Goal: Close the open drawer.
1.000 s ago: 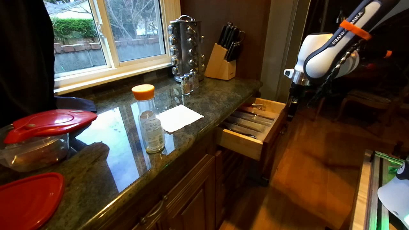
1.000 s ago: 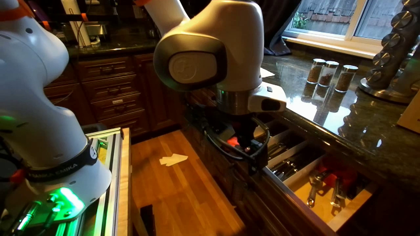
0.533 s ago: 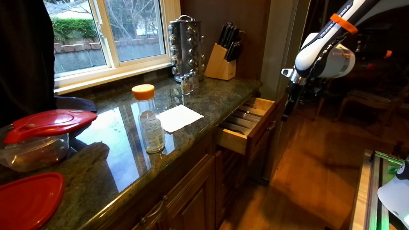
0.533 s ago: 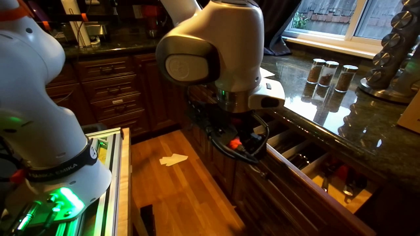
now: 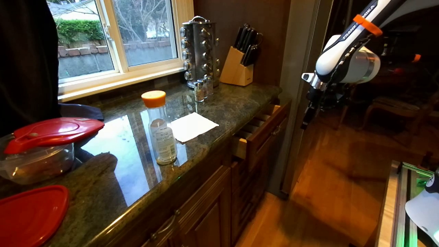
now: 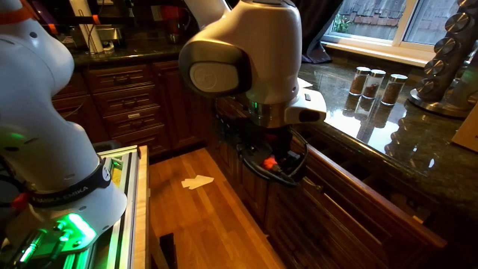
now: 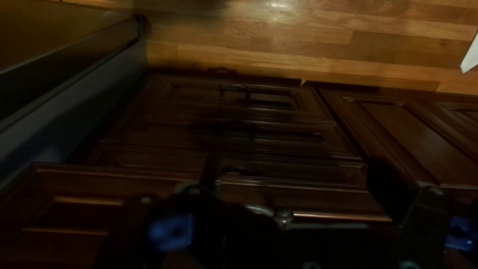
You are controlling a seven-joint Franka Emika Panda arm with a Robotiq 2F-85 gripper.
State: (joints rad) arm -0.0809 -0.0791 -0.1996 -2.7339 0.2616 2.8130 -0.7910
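Observation:
The drawer (image 5: 265, 139) stands partly open under the counter. Its dark brown front also shows in an exterior view (image 6: 364, 218). A narrow strip of the pale dividers shows behind the front; the inside is mostly dark. My gripper (image 5: 305, 124) points down on the room side of the drawer front, with a seeming gap between them. In the wrist view the gripper (image 7: 295, 173) has its two fingers wide apart with nothing held. The drawer front (image 7: 93, 177) and its metal handle (image 7: 282, 215) show behind the fingers. Cables hide the fingertips in an exterior view.
The dark granite counter (image 5: 236, 109) overhangs the drawer and carries a bottle (image 5: 163, 140), a knife block (image 5: 238, 67) and small spice jars (image 6: 373, 84). A tall panel (image 5: 296, 103) stands beside the drawer. Several lower drawers (image 7: 239, 112) sit below.
The drawer has slid inward toward the cabinet, and less of its inside shows. My gripper moved toward the counter and lower at first, then stayed nearly still while the drawer kept sliding.

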